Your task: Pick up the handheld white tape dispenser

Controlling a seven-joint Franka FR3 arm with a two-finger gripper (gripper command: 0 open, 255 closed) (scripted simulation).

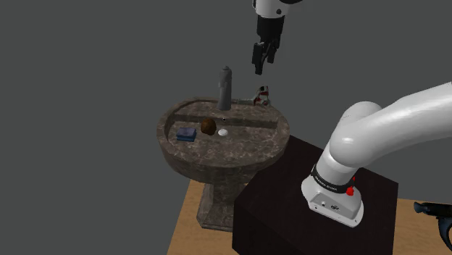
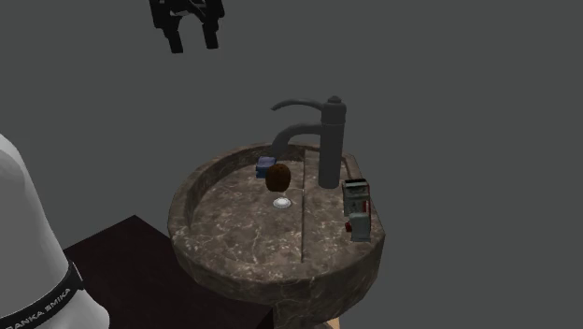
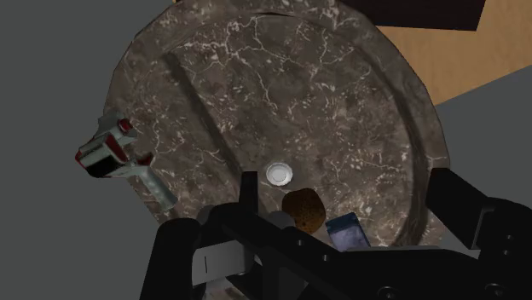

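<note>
Your hand (image 1: 258, 69) hangs at the top centre of the shoulder view, fingers spread apart and holding nothing, well clear of the sink (image 1: 217, 156). You see the tape dispenser (image 1: 262, 95), pale with red trim, on the sink's back rim, just right of the grey faucet (image 1: 225, 87) and below the hand in that frame. Basin, frame centre: brown lump (image 1: 208, 126), white drain (image 1: 223, 133) beside it, blue block (image 1: 187, 133) further left.

Tape dispenser (image 2: 356, 207): handheld; pale grey-white body, red trim, slim handle; rests on the flat rim ledge of the sink (image 2: 234, 271), outside the basin; nothing touches it.
</note>
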